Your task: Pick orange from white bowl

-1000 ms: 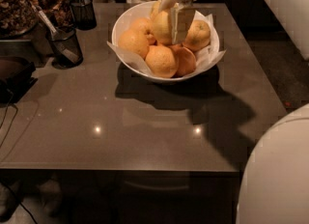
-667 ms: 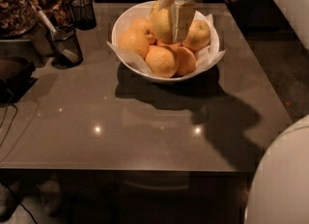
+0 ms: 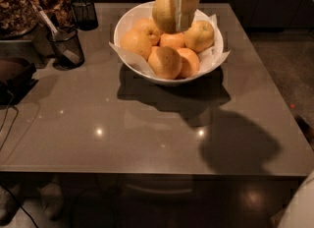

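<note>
Orange point(image 3: 164, 12) is held btwn the jaws of the gripper point(image 3: 175, 7) at top centre of the view; jaws are clamped on it, w/ one pale finger point(image 3: 186, 1) seen flat across its right side and the other hidden behind the fruit. Orange is seen above the heap in the white bowl point(image 3: 162, 80), which sits directly below the jaws; whether its underside touches the fruit beneath can't be told. Approx. six other fruits are seen in the bowl: a large pale one point(image 3: 198, 35) just below-right of the jaws, another point(image 3: 136, 42) below-left, a third point(image 3: 166, 61) at the near rim, and smaller deeper-orange ones point(image 3: 189, 62) packed btwn them. White paper lining point(image 3: 217, 57) is seen poking past the rim on both sides. Bowl is stood on a grey-brown table point(image 3: 122, 133), towards its far edge. Well left of the jaws, two black mesh cups are seen: one point(image 3: 66, 47) w/ a utensil stuck in it, one point(image 3: 84, 13) further back. Clear jars of brown loose food point(image 3: 14, 11) are at far left. A dark arm shadow point(image 3: 240, 143) is cast on the table below-right of the jaws. A white curved part of the robot point(image 3: 299, 207) is seen at the bottom-right corner.
</note>
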